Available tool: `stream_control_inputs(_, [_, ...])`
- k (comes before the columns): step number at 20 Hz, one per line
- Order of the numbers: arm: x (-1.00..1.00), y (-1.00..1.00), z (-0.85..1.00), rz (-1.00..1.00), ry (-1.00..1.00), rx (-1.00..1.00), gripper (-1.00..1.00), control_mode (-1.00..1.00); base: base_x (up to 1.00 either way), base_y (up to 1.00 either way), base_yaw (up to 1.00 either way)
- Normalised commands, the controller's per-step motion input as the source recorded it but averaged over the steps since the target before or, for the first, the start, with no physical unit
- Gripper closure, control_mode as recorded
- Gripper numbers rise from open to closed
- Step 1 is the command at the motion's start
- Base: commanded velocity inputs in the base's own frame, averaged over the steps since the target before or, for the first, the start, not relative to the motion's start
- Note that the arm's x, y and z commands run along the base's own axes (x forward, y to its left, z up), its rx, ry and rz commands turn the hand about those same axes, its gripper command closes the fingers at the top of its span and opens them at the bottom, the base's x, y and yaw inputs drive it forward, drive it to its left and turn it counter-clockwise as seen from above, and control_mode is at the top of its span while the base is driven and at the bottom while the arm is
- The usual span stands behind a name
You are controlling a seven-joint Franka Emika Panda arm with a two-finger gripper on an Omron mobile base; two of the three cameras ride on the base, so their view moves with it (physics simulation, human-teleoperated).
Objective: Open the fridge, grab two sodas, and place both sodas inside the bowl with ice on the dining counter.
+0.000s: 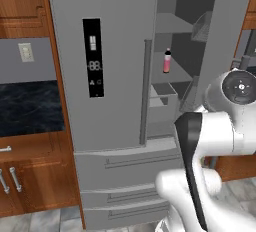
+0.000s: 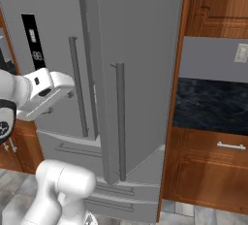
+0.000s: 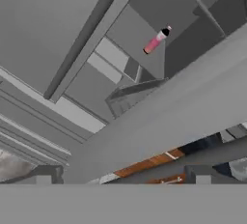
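The fridge (image 1: 112, 76) has its right door (image 2: 140, 73) swung open, leaving a narrow gap beside its edge, through which a pink soda (image 1: 167, 61) stands upright on an inner shelf (image 1: 172, 76), while the jaws stand wide open, holding nothing.

fridge (image 1: 115, 76) right door stood open; one pink soda (image 1: 167, 61) stood upright on grey inner shelf (image 1: 172, 78).

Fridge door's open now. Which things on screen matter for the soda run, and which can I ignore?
Job: fridge, right door swung open; one pink soda upright on an inner shelf.
Ignore: wooden cabinets, wall outlet, black countertop.
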Motion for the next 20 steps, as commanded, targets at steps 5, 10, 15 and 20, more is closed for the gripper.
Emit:
stream_control_inputs(5, [0.79, 0.78, 0.01, 0.01, 0.13, -0.25, -1.00, -1.00, 0.00, 0.00, 0.00])
stream_control_inputs(10, [0.78, 0.09, -0.04, 0.00, 0.09, -0.14, -1.00, -1.00, 0.00, 0.00, 0.00])
stream_control_inputs(15, [0.70, 0.00, -0.38, 0.00, 0.00, -0.11, -1.00, -1.00, 0.00, 0.00, 0.00])
stream_control_inputs(20, [0.89, -0.05, -0.37, 0.00, 0.01, -0.02, -1.00, -1.00, 0.00, 0.00, 0.00])
